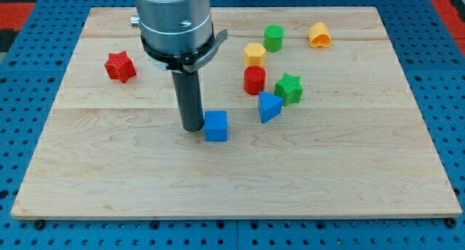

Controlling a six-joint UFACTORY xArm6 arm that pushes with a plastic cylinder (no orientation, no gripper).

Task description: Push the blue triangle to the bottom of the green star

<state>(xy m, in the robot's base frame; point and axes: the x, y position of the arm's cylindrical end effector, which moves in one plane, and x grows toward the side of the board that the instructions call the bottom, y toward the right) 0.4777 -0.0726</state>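
The blue triangle is seen near the board's middle, touching the green star at its lower left. A red cylinder stands just above it. My tip is set against the blue cube, left of the triangle; no pincer is fitted, so none can be judged.

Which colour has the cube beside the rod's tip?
Blue cube, right of my tip; camera view.
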